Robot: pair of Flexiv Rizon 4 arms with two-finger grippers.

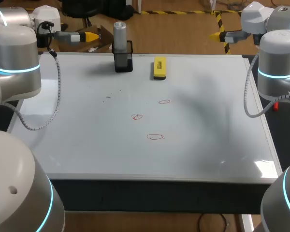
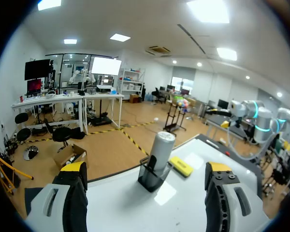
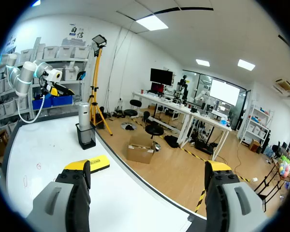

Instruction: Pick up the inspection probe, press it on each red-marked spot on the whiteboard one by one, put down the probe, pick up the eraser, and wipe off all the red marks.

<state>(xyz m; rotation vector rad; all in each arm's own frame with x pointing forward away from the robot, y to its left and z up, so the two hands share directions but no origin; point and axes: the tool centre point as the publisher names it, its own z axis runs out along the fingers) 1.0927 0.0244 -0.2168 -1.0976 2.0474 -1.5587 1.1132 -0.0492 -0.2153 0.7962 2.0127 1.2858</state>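
The left gripper [image 1: 91, 36] hangs released, yellow-tipped fingers spread wide with nothing between them. Ahead of it the grey cylindrical metal inspection probe [image 2: 161, 150] stands upright in a black holder [image 2: 152, 176], with the yellow rectangular eraser [image 2: 181, 166] just beyond. The right gripper [image 1: 214, 35] is likewise spread and empty, the eraser nearest ahead of it. Three red-marked spots [image 1: 155, 137] on the white whiteboard [image 1: 208, 145] lie well apart from both.

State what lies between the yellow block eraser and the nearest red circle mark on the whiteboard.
Nothing. In the head view, the whiteboard is bare white surface from the yellow block eraser down to the nearest red circle mark.
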